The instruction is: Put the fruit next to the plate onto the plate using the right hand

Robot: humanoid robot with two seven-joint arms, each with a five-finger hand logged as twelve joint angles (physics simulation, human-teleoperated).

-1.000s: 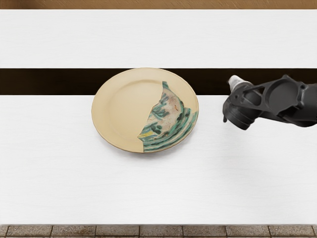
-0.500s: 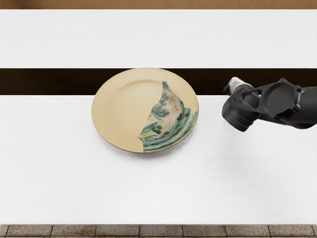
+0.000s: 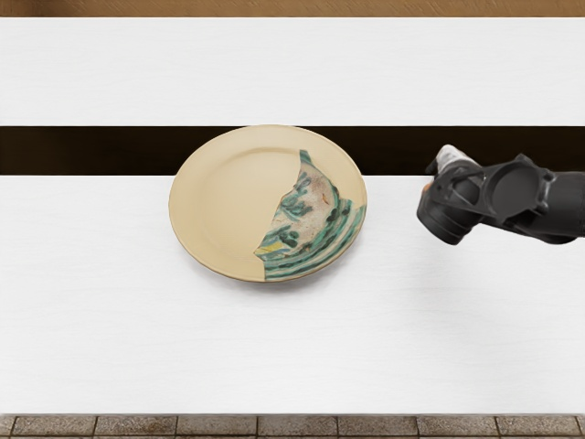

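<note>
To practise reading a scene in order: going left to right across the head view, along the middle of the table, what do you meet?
white table → plate → right hand → its arm, which runs off the right edge.

The setting reads as a simulated dining or kitchen corner of a home, not a lab or workshop. A plain white tabletop fills most of the view, smooth and evenly lit, with the flat cleanness of a computer render. On it sits a cream dinner plate with a green-and-white painted pattern on one side, which is ordinary household tableware. Along the bottom edge runs a floor of brownish stone tiles with pale joints. Beyond a dark gap lies a second white surface. A thin brown strip at the top may be wood, though too little shows to be sure.
</note>
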